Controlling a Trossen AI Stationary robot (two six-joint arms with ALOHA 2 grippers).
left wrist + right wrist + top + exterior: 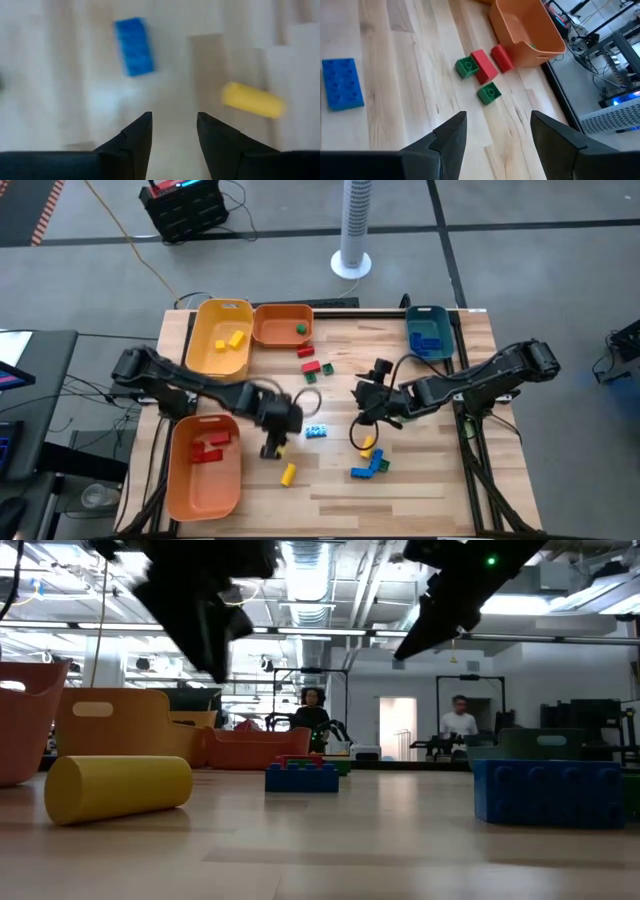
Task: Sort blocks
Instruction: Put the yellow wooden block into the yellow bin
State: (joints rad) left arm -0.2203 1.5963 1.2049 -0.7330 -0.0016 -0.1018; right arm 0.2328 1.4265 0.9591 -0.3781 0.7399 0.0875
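table: bare wood (430, 480), bins at the back
left gripper (172, 131): half open, empty; centre over yellow block (253, 100), then close
right gripper (497, 131): open, empty

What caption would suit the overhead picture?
Two arms over a wooden table with loose blocks and four bins partly filled by colour.

Bare wood lies open along the table's (420, 490) front edge and right side. The middle is cluttered: loose blocks (368, 465) beside the right gripper (366, 417), a red-green cluster (314, 366) near the orange bin (281, 327), and apparently a yellow block (288, 474) by the left gripper (272, 448).
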